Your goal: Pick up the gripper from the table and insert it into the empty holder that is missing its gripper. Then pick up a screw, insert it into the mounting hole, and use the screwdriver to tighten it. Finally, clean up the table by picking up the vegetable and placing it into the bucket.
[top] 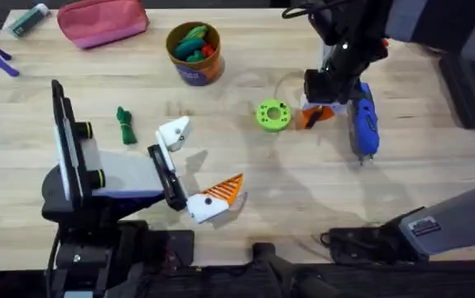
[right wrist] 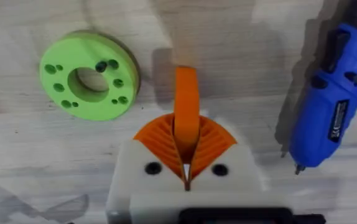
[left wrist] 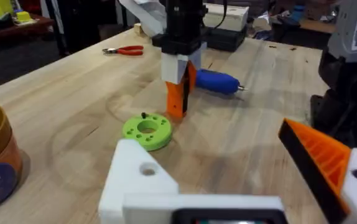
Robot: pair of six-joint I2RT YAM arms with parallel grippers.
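- The right gripper (right wrist: 186, 146) clenches the loose orange gripper (right wrist: 186, 112) between its ribbed pads, low over the table (top: 246, 207).
- A green disc (top: 273, 115) lies on one side of it and the blue screwdriver (top: 363, 124) on the other.
- The left gripper (top: 189, 168) stands released; its all-white holder (top: 174, 132) faces an orange-tipped block (top: 218, 199).
- The vegetable (top: 126, 126) lies near the holder; the bucket (top: 194, 53) stands farther back.

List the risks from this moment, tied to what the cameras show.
1. The right gripper pinches the gripper only at one end, so it may twist or slip out.
2. The green disc and the screwdriver lie close on either side; a sideways move could knock them.
3. The holder sits some way off, so a shaky grip has time to fail.
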